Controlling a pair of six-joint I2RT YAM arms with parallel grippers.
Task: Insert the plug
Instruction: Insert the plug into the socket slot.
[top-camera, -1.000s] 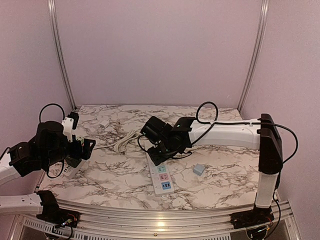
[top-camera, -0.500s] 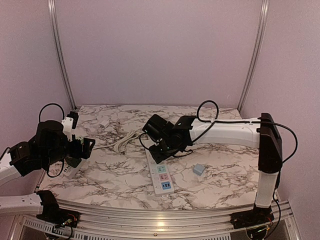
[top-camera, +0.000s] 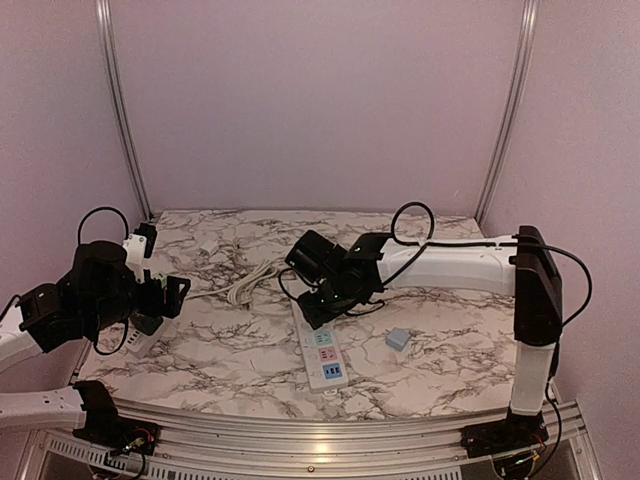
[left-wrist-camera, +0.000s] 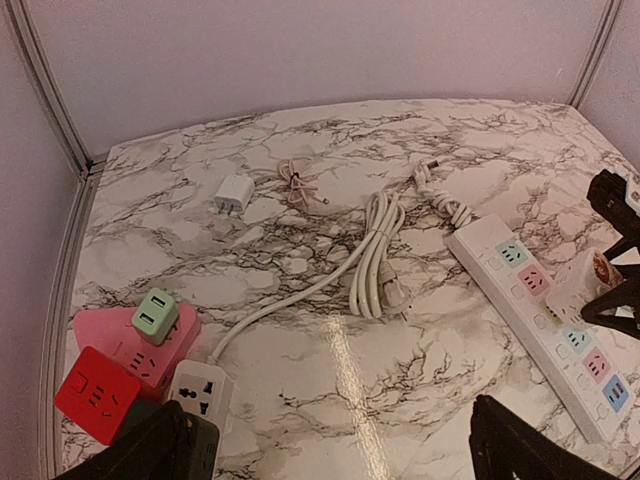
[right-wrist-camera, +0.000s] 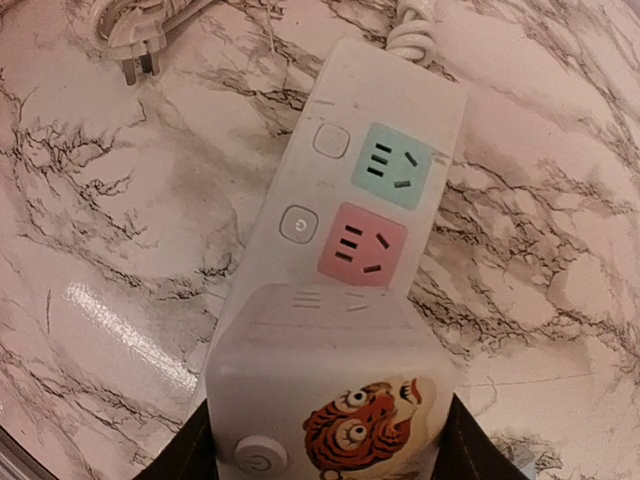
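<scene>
A white power strip (top-camera: 322, 350) with coloured sockets lies in the middle of the marble table; it also shows in the left wrist view (left-wrist-camera: 540, 310) and in the right wrist view (right-wrist-camera: 375, 190). My right gripper (top-camera: 325, 297) is shut on a white cube plug with a tiger sticker (right-wrist-camera: 330, 395), held right over the strip just in front of the far pink socket; the plug (left-wrist-camera: 583, 282) also shows in the left wrist view. Its prongs are hidden. My left gripper (top-camera: 165, 300) is open and empty at the table's left edge.
A coiled white cable (left-wrist-camera: 378, 250) with its plug lies left of the strip. A white charger (left-wrist-camera: 234, 192), a thin cable (left-wrist-camera: 295, 183), pink, red and green adapters (left-wrist-camera: 130, 350) and a grey socket (left-wrist-camera: 198, 388) sit at left. A small blue-grey block (top-camera: 398, 339) lies right of the strip.
My right gripper has shifted slightly with the plug over the strip. The left arm has not moved.
</scene>
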